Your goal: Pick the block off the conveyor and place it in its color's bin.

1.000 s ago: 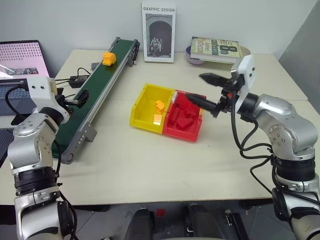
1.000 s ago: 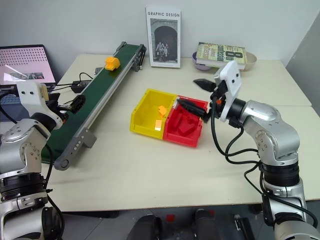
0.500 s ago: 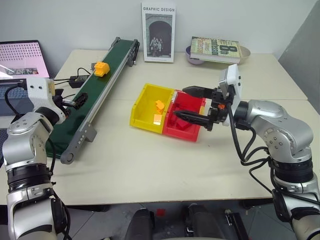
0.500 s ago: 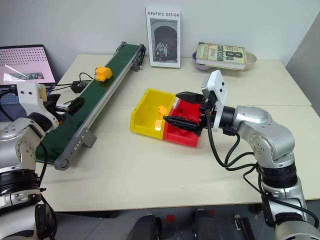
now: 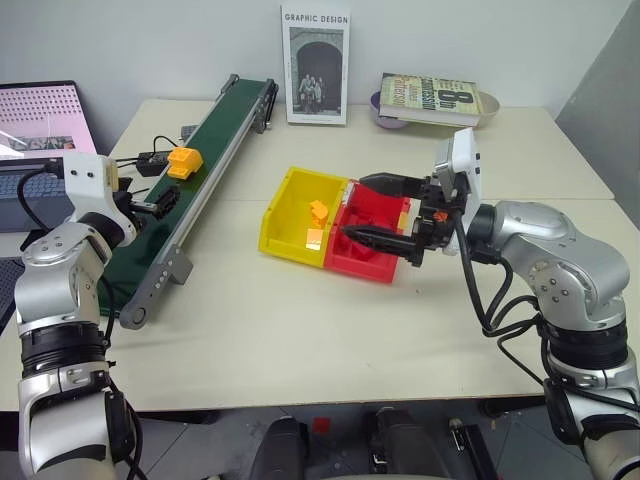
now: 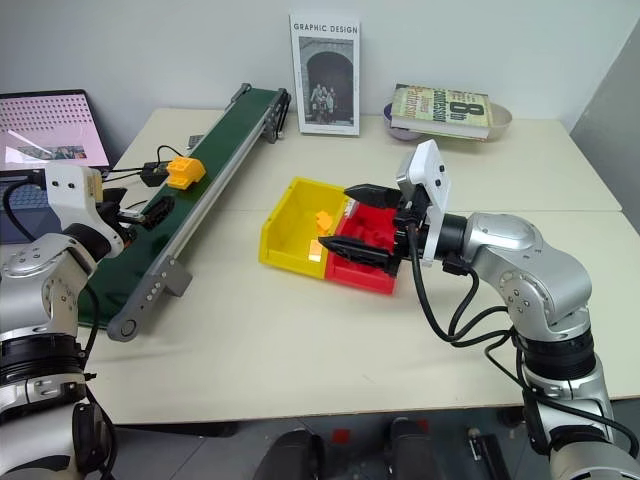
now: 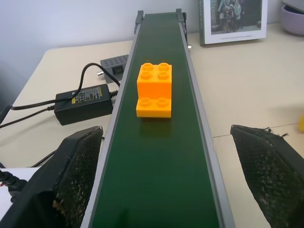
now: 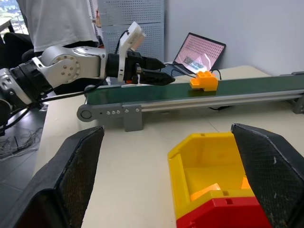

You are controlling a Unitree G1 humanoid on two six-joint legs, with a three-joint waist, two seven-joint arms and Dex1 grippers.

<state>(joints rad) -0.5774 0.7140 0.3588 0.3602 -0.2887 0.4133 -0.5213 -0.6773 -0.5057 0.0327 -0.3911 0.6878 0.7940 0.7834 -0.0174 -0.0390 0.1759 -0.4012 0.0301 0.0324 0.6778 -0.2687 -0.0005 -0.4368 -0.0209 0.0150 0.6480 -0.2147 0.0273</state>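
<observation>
Two black fingers of the left gripper stood wide apart, their pads rough and grainy, straddling the near stretch of the conveyor with nothing between them. Just ahead of them on the dark green belt sat the block, a glossy orange-yellow plastic brick, stepped in shape, with round studs on both its levels. The belt looked smooth and matte, edged by grey metal rails with a bolted bracket at the near end. Beside the conveyor lay a black power brick with its cable.

The right gripper hung open too, empty, its long tapered fingers spread above the red bin. That bin was joined side to side with the yellow bin, both of shiny moulded plastic, open-topped and rectangular; a couple of small orange pieces lay inside the yellow one. Farther back a booklet stood against the wall, and a thick book lay across a bowl. A laptop glowed pink at the table's left.

Compared with a second ago, the block had ridden down the belt from near its far end to close in front of the left gripper, and the right gripper had swung leftward to hover over the bins.
</observation>
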